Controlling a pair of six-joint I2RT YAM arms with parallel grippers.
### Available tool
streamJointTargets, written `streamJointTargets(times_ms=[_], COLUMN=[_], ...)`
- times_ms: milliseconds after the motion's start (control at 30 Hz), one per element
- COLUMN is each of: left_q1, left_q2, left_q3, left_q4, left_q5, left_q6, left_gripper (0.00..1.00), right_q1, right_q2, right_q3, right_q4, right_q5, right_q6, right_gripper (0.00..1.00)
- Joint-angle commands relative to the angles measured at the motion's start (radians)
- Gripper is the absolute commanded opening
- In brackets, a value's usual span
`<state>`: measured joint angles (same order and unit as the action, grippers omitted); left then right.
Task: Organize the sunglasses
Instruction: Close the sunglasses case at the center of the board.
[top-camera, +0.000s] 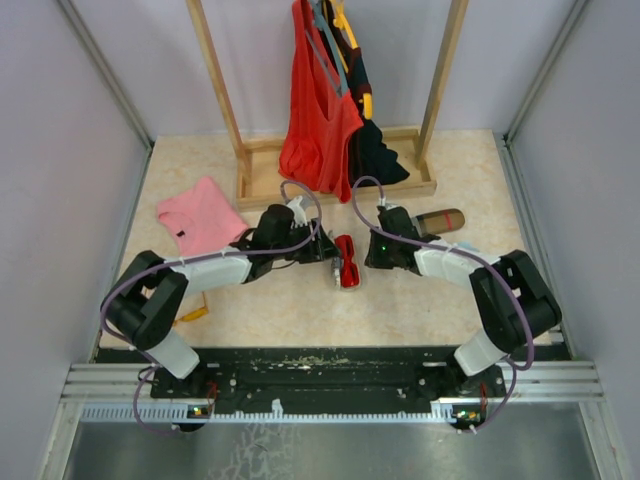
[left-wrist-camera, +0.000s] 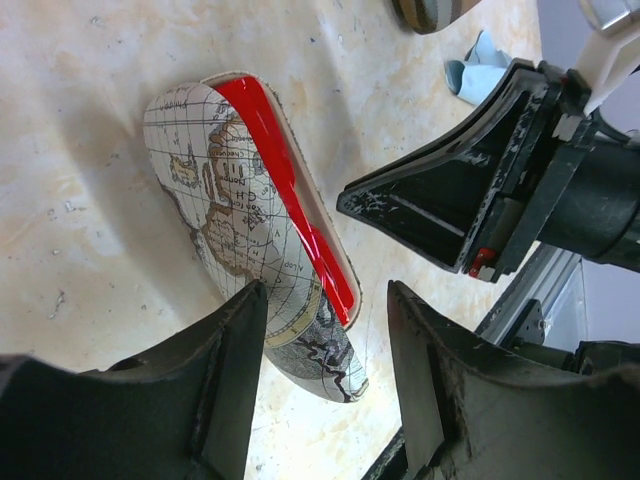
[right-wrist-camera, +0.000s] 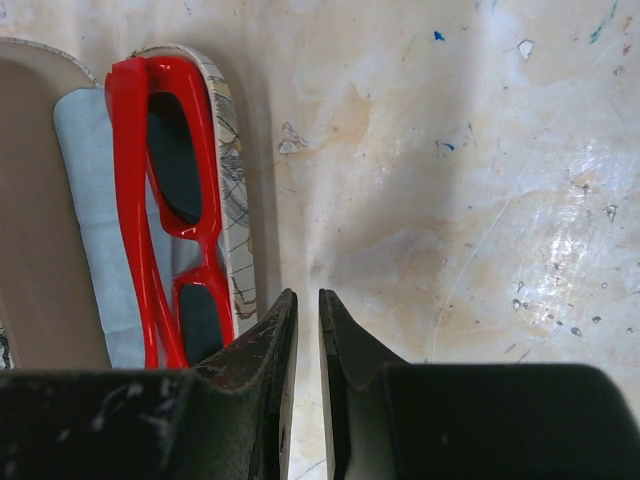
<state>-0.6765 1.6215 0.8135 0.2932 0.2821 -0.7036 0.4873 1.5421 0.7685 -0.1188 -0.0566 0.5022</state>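
Observation:
The sunglasses (top-camera: 348, 258) have a thick red frame and lie in an open map-patterned case (left-wrist-camera: 230, 200) at the table's middle. In the right wrist view the sunglasses (right-wrist-camera: 128, 180) rest on a light blue lining inside the case (right-wrist-camera: 232, 150). In the left wrist view their red edge (left-wrist-camera: 290, 200) shows along the case. My left gripper (top-camera: 328, 250) is open and its jaws (left-wrist-camera: 325, 295) straddle the case's near end. My right gripper (top-camera: 372, 255) is shut and empty, just right of the case (right-wrist-camera: 308, 295). It also shows in the left wrist view (left-wrist-camera: 420, 205).
A brown oblong case (top-camera: 440, 220) lies behind the right arm, with a light blue cloth (left-wrist-camera: 478, 62) beside it. A pink cloth (top-camera: 200, 222) lies at the left. A wooden rack (top-camera: 400, 187) with a red top (top-camera: 320, 110) stands at the back. A small yellow item (top-camera: 195, 313) lies at the near left.

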Motion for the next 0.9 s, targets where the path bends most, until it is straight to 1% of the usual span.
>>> streamJointTargets(times_ms=[0, 233, 500, 867], left_q1=[-0.011, -0.021, -0.031, -0.035], left_q2=[0.01, 0.029, 0.044, 0.059], left_q3=[0.038, 0.055, 0.057, 0.066], left_q4=[0.035, 0.033, 0.027, 0.004], left_q5=[0.018, 0.023, 0.017, 0.0], left_q6=[0.001, 0.001, 0.001, 0.002], left_gripper=[0.56, 0.5, 0.42, 0.41], right_q1=[-0.007, -0.007, -0.007, -0.007], right_q2=[0.02, 0.047, 0.056, 0.061], right_q3=[0.052, 0.035, 0.016, 0.012], right_q4=[0.066, 0.118, 0.142, 0.127], right_q5=[-0.049, -0.095, -0.107, -0.092], right_q6=[0.008, 0.029, 0.038, 0.029], right_gripper=[0.14, 0.14, 0.14, 0.14])
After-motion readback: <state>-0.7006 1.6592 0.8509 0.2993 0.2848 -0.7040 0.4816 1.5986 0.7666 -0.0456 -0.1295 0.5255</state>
